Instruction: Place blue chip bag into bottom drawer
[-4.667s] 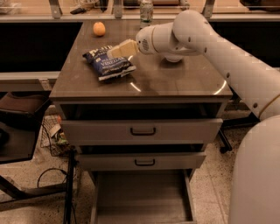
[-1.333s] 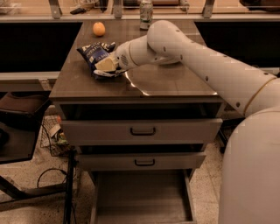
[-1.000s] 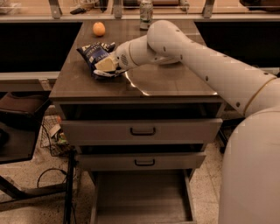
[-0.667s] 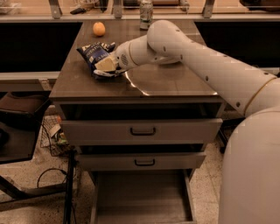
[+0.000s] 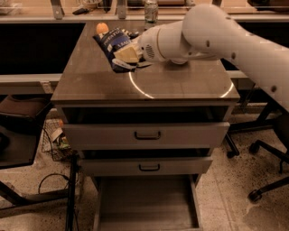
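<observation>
The blue chip bag point(image 5: 115, 45) is a dark-blue foil bag with white lettering, held up off the brown cabinet top point(image 5: 180, 83) at its back left. My gripper point(image 5: 125, 55) is shut on the bag's lower right part; the pale fingers point(image 5: 128, 52) cover the bag's middle. The white arm reaches in from the right. The bottom drawer point(image 5: 146, 200) is pulled open at the bottom of the view, a grey shallow tray with nothing in it.
An orange point(image 5: 102, 28) sits at the back left of the top, behind the bag. A bottle point(image 5: 151, 10) stands at the back middle. Two upper drawers with dark handles point(image 5: 147, 135) are shut. An office chair base point(image 5: 266, 180) is at the right, cables and a chair at the left.
The bag has risen off the cabinet top in the gripper and moved toward the right; before, it lay on the surface with the gripper on it.
</observation>
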`<state>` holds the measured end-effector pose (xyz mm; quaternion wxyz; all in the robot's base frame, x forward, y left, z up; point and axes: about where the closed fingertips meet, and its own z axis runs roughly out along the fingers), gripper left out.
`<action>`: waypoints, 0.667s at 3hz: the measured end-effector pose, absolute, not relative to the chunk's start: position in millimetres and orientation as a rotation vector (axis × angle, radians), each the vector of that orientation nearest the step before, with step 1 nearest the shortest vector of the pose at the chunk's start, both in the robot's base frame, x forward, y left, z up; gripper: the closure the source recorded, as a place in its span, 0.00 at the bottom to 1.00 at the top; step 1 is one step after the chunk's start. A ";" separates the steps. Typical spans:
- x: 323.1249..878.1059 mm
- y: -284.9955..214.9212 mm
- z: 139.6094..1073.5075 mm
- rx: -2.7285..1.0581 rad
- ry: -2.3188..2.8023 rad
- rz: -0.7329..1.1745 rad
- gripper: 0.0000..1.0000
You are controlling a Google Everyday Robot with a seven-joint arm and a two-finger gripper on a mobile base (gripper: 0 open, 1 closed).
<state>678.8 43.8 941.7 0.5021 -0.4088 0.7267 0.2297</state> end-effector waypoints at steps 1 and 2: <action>651.9 22.5 966.5 -0.975 1.728 0.503 1.00; 610.6 6.2 967.1 -1.018 1.739 0.511 1.00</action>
